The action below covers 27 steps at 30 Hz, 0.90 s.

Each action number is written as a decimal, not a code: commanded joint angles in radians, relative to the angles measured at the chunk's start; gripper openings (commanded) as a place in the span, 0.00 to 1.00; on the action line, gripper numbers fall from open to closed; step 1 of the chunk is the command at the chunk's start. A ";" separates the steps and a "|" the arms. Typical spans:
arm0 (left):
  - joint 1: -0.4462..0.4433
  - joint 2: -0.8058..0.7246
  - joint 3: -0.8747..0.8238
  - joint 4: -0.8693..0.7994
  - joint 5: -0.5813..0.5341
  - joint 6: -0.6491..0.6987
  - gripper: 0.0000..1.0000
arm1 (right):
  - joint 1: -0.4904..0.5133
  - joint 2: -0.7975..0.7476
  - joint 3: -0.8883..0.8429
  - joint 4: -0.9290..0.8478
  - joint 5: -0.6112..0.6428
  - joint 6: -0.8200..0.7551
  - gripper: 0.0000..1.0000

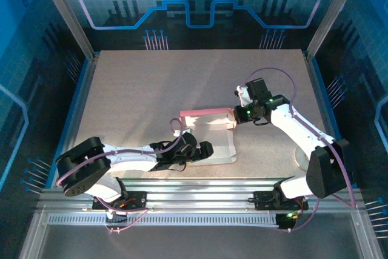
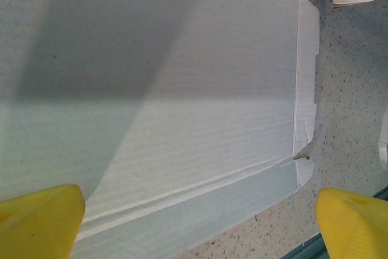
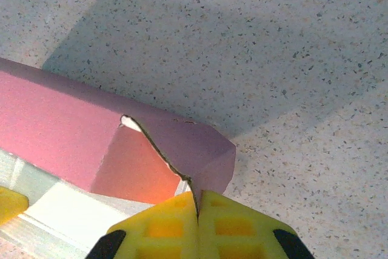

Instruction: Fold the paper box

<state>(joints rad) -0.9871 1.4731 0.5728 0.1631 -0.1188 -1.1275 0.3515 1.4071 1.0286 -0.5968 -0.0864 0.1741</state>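
The paper box [image 1: 213, 145] lies in the middle of the table, whitish face up, with its far pink panel [image 1: 205, 113] folded upright. My right gripper [image 1: 234, 119] is at the box's far right corner. In the right wrist view the yellow fingers [image 3: 151, 228] are pressed together on the thin edge of a pink corner flap [image 3: 200, 153], beside the raised pink wall [image 3: 54, 125]; the right gripper [image 3: 197, 204] is shut on that flap. My left gripper [image 1: 205, 150] hovers over the near left part of the white panel [image 2: 182, 89], its yellow fingertips [image 2: 39, 222] wide apart, open and holding nothing.
The speckled tabletop [image 1: 151, 83] runs wide beyond the box. A metal rail [image 1: 200, 186] lines the near edge, just past the box's near rim. Frame posts and blue walls enclose the sides.
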 commanded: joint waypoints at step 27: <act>-0.018 0.045 -0.011 -0.112 0.055 -0.034 0.99 | 0.155 -0.013 -0.081 0.061 0.041 0.057 0.04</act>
<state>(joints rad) -0.9897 1.4883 0.5907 0.1585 -0.1184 -1.1286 0.4725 1.4063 0.9855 -0.5434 -0.0303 0.2062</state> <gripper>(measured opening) 0.990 0.066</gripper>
